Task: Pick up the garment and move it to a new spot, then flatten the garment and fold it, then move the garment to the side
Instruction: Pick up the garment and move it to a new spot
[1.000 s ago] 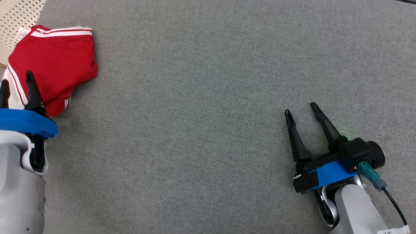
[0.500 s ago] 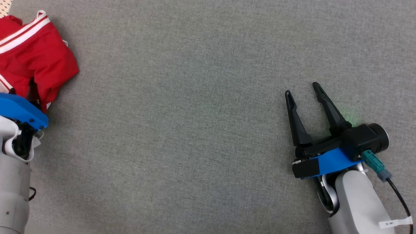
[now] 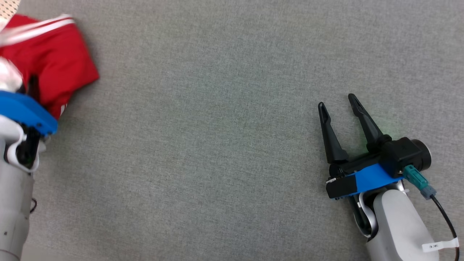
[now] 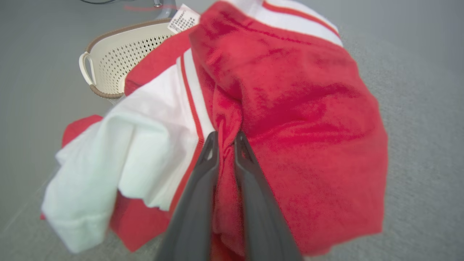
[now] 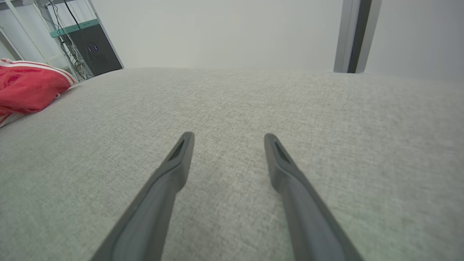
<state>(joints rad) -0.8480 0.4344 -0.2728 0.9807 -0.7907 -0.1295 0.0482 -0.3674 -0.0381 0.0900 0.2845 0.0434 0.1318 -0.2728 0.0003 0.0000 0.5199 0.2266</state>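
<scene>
Left claw [image 4: 226, 139], seen from its wrist, pinches garment [image 4: 308, 127].

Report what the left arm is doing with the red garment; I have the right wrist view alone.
Observer: The left gripper is shut on a fold of the red garment, pinched between its fingers.
Operator: Describe what lies beyond the garment.
Observer: A cream perforated basket sits behind it, partly covered by the fabric.
Operator: Name any marking on the garment.
Observer: A white printed label sticks out at the garment's top edge, near the basket.
</scene>
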